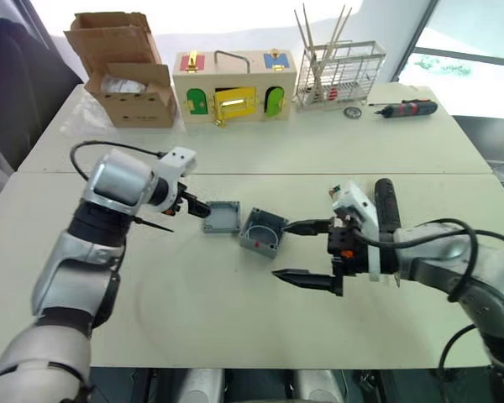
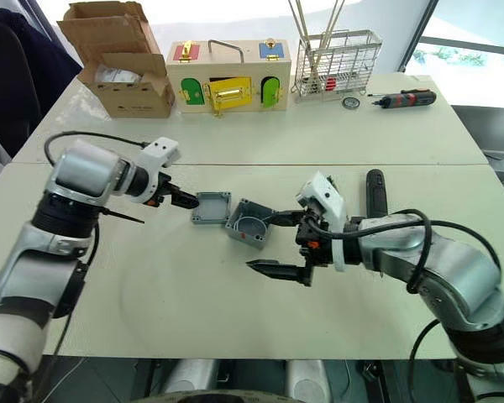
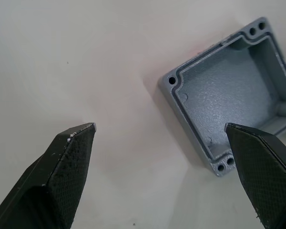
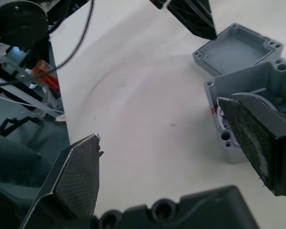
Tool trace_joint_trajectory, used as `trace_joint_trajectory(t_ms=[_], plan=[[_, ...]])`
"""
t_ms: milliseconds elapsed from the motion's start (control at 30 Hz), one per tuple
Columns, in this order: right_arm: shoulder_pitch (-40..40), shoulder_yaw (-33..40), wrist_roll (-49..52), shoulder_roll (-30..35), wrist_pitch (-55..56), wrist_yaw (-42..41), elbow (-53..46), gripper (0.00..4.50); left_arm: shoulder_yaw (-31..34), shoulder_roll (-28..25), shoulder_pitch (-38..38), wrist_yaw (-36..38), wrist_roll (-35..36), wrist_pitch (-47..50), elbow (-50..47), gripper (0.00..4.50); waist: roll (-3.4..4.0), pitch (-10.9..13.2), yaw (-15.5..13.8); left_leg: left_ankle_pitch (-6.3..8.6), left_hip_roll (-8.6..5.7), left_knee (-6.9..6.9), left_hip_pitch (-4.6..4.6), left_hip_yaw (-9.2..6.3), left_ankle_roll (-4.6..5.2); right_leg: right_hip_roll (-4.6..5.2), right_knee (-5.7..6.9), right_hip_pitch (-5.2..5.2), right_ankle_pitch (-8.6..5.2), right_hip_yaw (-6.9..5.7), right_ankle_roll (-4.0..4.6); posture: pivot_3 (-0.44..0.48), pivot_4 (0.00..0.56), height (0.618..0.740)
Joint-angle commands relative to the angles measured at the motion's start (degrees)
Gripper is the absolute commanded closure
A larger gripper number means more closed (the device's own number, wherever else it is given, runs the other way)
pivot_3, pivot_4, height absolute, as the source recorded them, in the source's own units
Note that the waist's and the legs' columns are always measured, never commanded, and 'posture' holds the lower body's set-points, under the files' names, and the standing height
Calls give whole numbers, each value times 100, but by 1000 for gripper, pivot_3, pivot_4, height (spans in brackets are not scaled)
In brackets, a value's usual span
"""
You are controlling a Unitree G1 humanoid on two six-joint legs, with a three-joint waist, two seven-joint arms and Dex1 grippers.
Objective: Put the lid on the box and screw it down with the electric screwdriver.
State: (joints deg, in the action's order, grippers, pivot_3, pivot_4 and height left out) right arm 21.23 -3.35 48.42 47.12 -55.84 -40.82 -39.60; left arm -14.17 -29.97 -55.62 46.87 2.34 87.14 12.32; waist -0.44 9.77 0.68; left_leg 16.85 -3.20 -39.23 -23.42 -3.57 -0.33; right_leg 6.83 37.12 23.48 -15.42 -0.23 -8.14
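Head views: The lid [image 1: 221,216] lies inside-up on the white table [image 1: 193,311], touching or just beside the box [image 1: 263,232], which sits flat with its opening up. The left gripper [image 1: 195,205] is at the lid's left edge. The right gripper [image 1: 307,253] stands wide open just right of the box, upper finger near the box rim. The electric screwdriver [image 1: 386,204] lies flat on the table behind the right wrist. A cardboard box [image 1: 126,71], a wooden box with coloured doors [image 1: 233,86], a wire rack [image 1: 339,74] and a small red-and-black screwdriver [image 1: 406,108] stand along the far edge.

Left wrist view: The jaws are spread wide and empty. One fingertip [image 3: 255,152] is just beside a lid corner; the other is over bare table.

Right wrist view: The jaws are wide and empty, one finger [image 4: 257,143] overlapping the box rim.

Risk: Because lid and box are so close, closing on the lid may nudge the box and slide it. A corner-only grip may let the lid twist or slip.

Clearance: Open table lies in front of and left of both parts.
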Motion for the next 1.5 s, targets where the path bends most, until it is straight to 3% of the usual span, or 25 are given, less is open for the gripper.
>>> trace_joint_trajectory(t_ms=[33,100,200,300,467,600,767,867,1100,1500], plan=[[-34,126,-17,-20,75,72,-123,0,26,68,104,-344,150,-33,41,33,2,-2,-7,0,0,1,0,0,0,0,0,1,0,0,0,0,150,731],[-87,187,-9,-21,59,156,-163,0,-120,97,195,-506,173,-107,86,33,3,-4,-25,-2,2,1,1,0,-4,3,2,0,0,1,0,0,150,731],[-184,396,128,-42,-19,376,-271,0,-84,261,232,-773,220,-146,228,814,4,-8,-62,-6,2,1,6,0,-11,7,-1,-5,0,3,0,0,150,731],[-227,549,245,-57,-100,541,-341,0,-21,399,177,-940,307,-176,333,2432,11,-13,-132,-6,0,1,9,2,-11,7,0,-5,0,5,1,0,150,731],[-246,812,435,36,-217,695,-373,0,138,616,108,-1188,366,-332,520,4429,11,-20,-164,-7,-2,-2,11,1,-12,10,-4,-13,0,5,1,0,150,731],[-67,1617,796,19,-100,774,69,0,420,446,133,-1275,403,-918,344,4429,14,-22,-145,-2,-5,-2,14,1,-3,10,-4,-13,0,5,1,0,150,731],[830,1851,1236,-1379,260,1879,995,0,2004,562,10,-1409,976,-3592,-75,4429,-4,-11,-119,-22,9,5,-4,3,-39,9,-2,21,0,8,2,0,150,731],[1311,1493,910,-2052,364,2285,1573,0,2415,660,25,-1373,1319,-4241,-430,4429,-3,-12,-111,-25,8,20,-23,6,-46,15,6,57,2,8,4,0,150,731],[1892,831,89,-2553,674,2092,2657,0,2215,759,412,-1385,1481,-4561,-1181,4429,-1,-13,-102,-25,-12,8,-30,18,-44,32,10,57,3,7,4,0,150,731],[2201,989,90,-2792,612,1760,3205,0,1899,957,661,-1699,1499,-4483,-1801,4429,-1,-13,42,-25,-9,17,-33,15,-43,20,21,65,3,6,4,0,150,731]])
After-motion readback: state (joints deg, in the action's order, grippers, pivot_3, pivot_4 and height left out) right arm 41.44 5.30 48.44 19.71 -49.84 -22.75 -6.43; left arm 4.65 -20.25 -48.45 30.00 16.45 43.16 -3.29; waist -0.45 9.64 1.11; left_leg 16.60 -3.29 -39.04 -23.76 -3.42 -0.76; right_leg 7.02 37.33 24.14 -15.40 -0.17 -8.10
